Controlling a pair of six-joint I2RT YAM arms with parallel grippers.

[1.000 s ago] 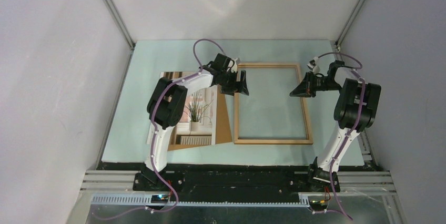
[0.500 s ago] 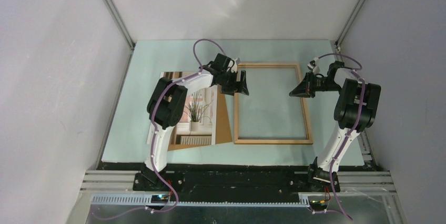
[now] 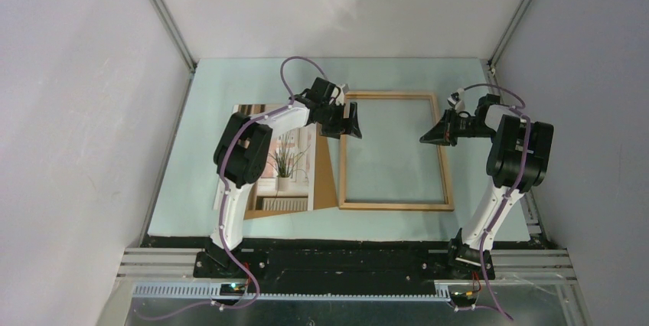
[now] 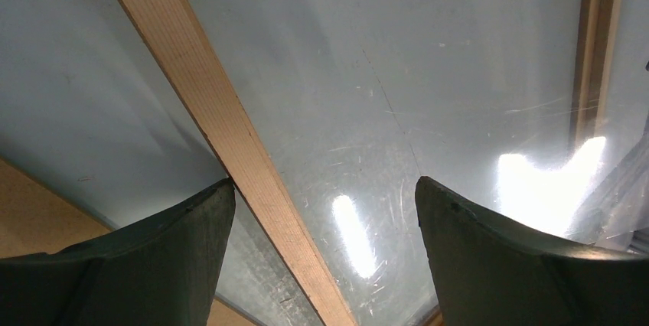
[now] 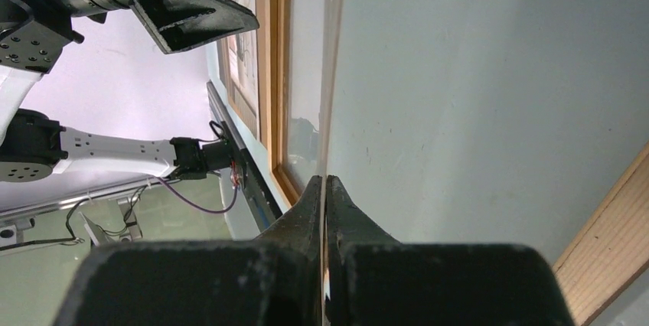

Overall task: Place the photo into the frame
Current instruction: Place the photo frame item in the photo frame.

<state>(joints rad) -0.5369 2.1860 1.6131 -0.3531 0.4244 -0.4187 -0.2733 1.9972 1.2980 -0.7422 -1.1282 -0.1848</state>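
Observation:
The light wooden frame (image 3: 394,205) lies flat on the pale green table. Left of it, the photo (image 3: 287,161) of a potted plant lies face up, partly under my left arm. My left gripper (image 3: 350,123) hangs open over the frame's left rail (image 4: 229,135) near its far corner, with the rail passing between its fingers (image 4: 184,242). My right gripper (image 3: 428,136) is by the frame's right rail, shut on the edge of a thin clear pane (image 5: 333,73). Over the frame's opening the pane (image 4: 428,96) looks glossy and scratched.
A plain brown backing board (image 3: 327,177) lies under the photo, between it and the frame. White enclosure walls close in the table on three sides. The arm bases and a black rail (image 3: 344,261) line the near edge.
My right wrist has dipped slightly toward me, gripper still shut on the pane. The frame's near edge has shifted a touch. The left arm has not moved.

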